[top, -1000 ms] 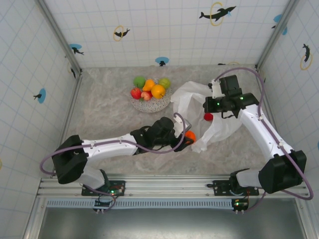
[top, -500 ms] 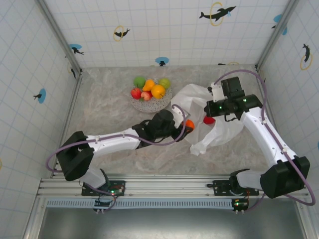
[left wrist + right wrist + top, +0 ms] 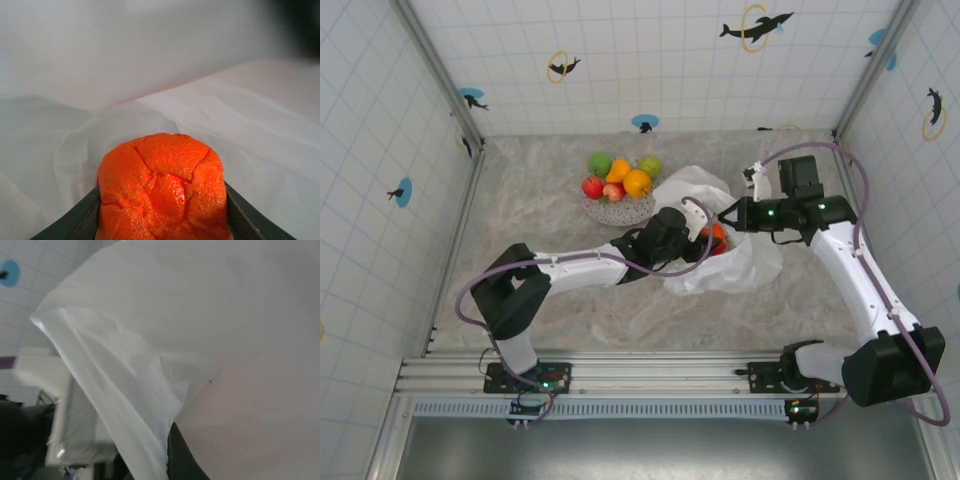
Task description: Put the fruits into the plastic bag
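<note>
One dimpled, creased orange fruit [image 3: 162, 195]

You've got an orange [image 3: 162, 195] with a rough, pebbly peel and deep cracked-looking creases, only a faint sheen. The left fingers [image 3: 80, 220] at its 7 and 5 o'clock look like dark matt plastic. The bag [image 3: 235, 110] is thin whitish film, crinkly and a bit see-through. At 10 o'clock from the bag, your plate [image 3: 620, 212] is speckled grey and matt, and the fruits [image 3: 620, 178] on it look smooth and slightly glossy. The table [image 3: 530, 210] has a matt marbled-stone look. The rail [image 3: 640, 372] at 6 o'clock is bare silvery metal.
</note>
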`<action>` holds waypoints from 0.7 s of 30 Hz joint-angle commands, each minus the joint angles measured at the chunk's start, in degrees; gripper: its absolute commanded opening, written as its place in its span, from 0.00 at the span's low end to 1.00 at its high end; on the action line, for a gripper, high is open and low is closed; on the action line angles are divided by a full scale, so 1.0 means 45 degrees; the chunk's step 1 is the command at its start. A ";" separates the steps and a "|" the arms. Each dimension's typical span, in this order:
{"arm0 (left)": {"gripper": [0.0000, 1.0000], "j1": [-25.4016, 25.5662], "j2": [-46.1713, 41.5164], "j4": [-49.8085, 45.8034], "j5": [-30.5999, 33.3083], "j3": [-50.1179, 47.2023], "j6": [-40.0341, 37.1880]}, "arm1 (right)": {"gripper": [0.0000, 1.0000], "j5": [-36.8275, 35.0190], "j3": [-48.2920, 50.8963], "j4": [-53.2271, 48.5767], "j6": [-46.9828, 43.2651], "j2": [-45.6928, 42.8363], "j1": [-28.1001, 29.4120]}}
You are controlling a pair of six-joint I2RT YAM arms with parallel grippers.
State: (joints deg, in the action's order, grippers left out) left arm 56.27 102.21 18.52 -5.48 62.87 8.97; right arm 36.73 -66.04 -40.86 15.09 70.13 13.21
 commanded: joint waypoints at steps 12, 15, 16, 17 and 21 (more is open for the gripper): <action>0.66 -0.0231 0.2864 0.2250 -0.0876 0.1461 0.1890 | 0.00 0.2892 0.2319 0.4964 0.4322 -0.0711 -0.0657; 0.76 -0.0242 0.2575 0.2285 -0.0756 0.1184 0.1942 | 0.00 0.2892 0.2535 0.5101 0.4322 -0.0740 -0.0916; 0.78 -0.0284 0.2405 0.2340 -0.0785 0.1046 0.2000 | 0.00 0.2907 0.2596 0.5116 0.4307 -0.0764 -0.0996; 0.80 -0.0336 0.2249 0.2418 -0.0830 0.0877 0.2058 | 0.00 0.2912 0.2671 0.5120 0.4288 -0.0763 -0.1058; 0.83 -0.0525 0.1554 0.2522 -0.1095 0.0350 0.2198 | 0.00 0.2782 0.2708 0.4719 0.3757 -0.0731 -0.1251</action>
State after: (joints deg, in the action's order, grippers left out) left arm 54.81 112.95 27.66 -8.84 65.93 17.26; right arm 48.27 -54.35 -20.47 33.32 67.83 8.19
